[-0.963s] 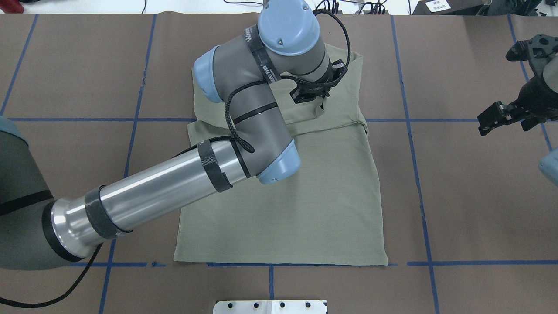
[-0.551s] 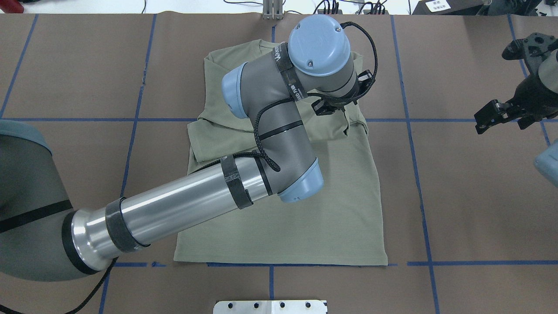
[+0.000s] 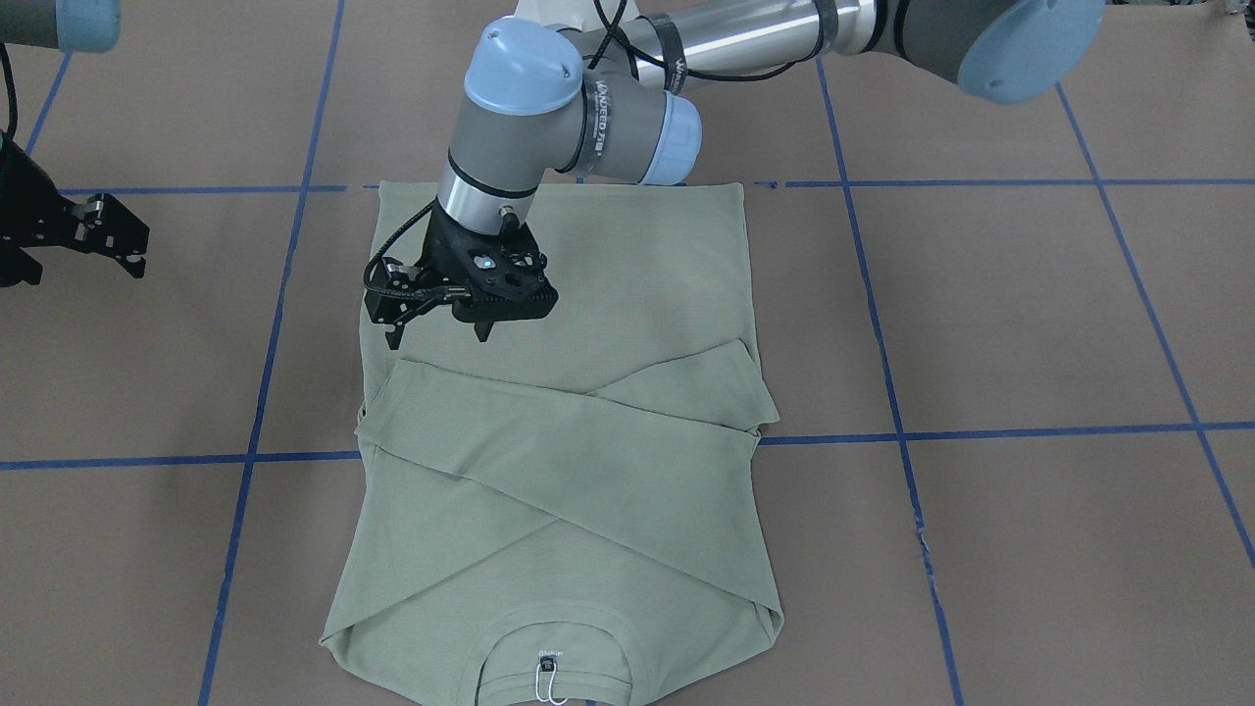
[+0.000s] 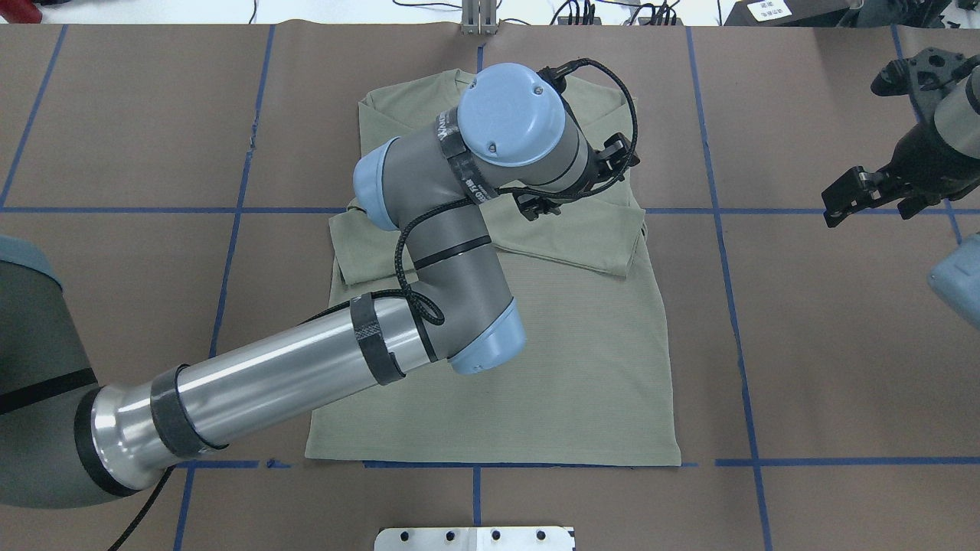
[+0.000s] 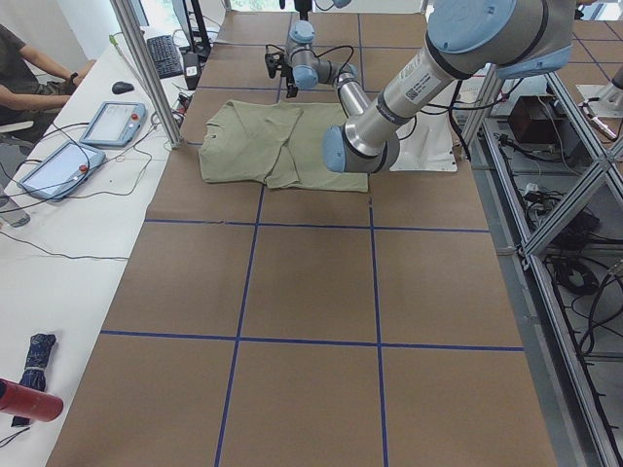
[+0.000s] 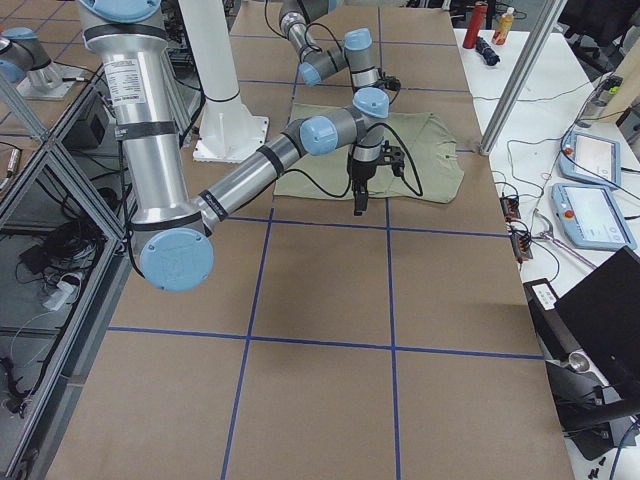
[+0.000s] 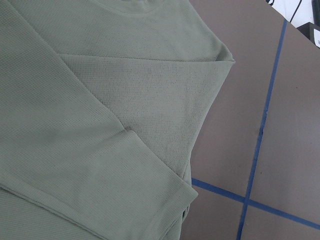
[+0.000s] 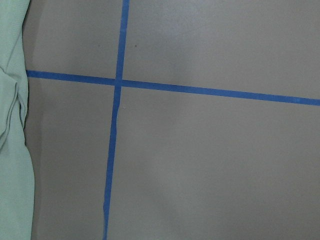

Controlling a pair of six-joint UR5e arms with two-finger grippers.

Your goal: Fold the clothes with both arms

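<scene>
The sage-green shirt (image 4: pixel 582 367) lies flat on the brown table, collar and neck label (image 3: pixel 551 659) at the far end from the robot. Both sleeves are folded across the chest and cross each other (image 3: pixel 588 431). My left gripper (image 3: pixel 436 335) hovers well above the shirt's body, beside the folded sleeve's cuff (image 4: pixel 632 245); it is open and holds nothing. My right gripper (image 4: pixel 842 200) is open too, well off the shirt's right side above bare table. The left wrist view shows the folded sleeve and shoulder (image 7: pixel 100 125); the right wrist view catches only the shirt's edge (image 8: pixel 10 100).
Blue tape lines (image 4: pixel 727 268) mark a grid on the brown table cover. A white base plate (image 4: pixel 475 538) sits at the near edge. At the far side a bench holds tablets (image 5: pixel 112 122), cables and a seated person (image 5: pixel 29 78).
My left gripper let go of the left-hand sleeve, which now lies flat across the chest, and drew back to the left. The right gripper drifted slightly left.
</scene>
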